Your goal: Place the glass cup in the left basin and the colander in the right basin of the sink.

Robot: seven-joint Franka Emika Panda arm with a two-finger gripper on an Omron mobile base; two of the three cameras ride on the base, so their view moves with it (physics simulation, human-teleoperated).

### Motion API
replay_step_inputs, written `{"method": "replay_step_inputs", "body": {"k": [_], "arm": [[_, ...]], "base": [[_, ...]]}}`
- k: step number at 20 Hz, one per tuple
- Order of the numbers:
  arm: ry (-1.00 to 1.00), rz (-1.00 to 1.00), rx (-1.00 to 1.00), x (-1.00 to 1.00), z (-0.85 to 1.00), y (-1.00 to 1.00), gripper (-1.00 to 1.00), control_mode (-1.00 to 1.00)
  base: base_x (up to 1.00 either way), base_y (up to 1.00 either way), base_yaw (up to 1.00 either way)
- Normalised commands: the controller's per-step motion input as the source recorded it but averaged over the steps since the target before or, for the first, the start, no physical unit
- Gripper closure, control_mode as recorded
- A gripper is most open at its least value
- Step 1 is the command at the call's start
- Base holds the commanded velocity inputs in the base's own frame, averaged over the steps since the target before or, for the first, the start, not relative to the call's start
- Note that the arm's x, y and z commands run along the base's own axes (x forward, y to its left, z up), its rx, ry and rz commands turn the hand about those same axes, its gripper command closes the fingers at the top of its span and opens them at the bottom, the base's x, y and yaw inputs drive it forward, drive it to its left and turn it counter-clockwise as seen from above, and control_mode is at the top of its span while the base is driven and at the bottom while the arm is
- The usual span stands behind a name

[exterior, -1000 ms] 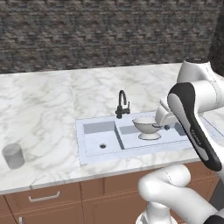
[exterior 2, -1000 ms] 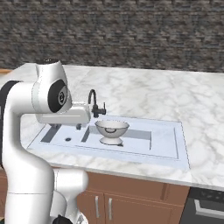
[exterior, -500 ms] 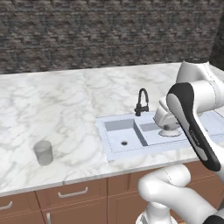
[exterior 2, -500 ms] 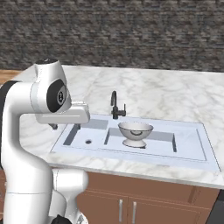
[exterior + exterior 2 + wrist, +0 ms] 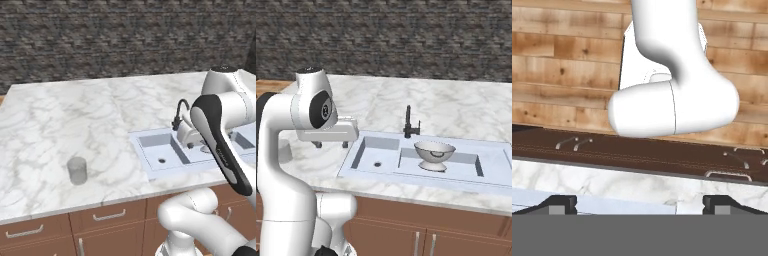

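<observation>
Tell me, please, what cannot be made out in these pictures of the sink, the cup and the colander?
- Left base view: the white arm hides the pale grey metallic colander and most of the wide rectangular right basin.
- Right base view: the arm's column covers most of the small translucent glass cup.
- Right base view: the wide basin's drain hole is hidden behind the colander.
- Hand view: the dark fingers are partly hidden by the plain grey band across the bottom.

No legible text or markings
</observation>
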Motion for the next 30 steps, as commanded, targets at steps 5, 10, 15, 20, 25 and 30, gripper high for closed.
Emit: {"method": "replay_step_inputs", "body": {"k": [5, 10, 15, 20, 25, 30], "arm": [[0.0, 0.0, 0.0, 0.0, 0.0, 0.0, -1.0, 1.0], [0.0, 0.0, 0.0, 0.0, 0.0, 0.0, -1.0, 1.0], [0.0, 0.0, 0.0, 0.0, 0.0, 0.0, -1.0, 1.0], [0.0, 0.0, 0.0, 0.0, 0.0, 0.0, -1.0, 1.0], [0.0, 0.0, 0.0, 0.0, 0.0, 0.0, -1.0, 1.0], [0.0, 0.0, 0.0, 0.0, 0.0, 0.0, -1.0, 1.0]], "base": [[0.13, 0.46, 0.0], [0.22, 0.42, 0.0], [0.43, 0.19, 0.01], [0.51, 0.1, 0.06], [0.29, 0.02, 0.04], [0.01, 0.0, 0.02]]}}
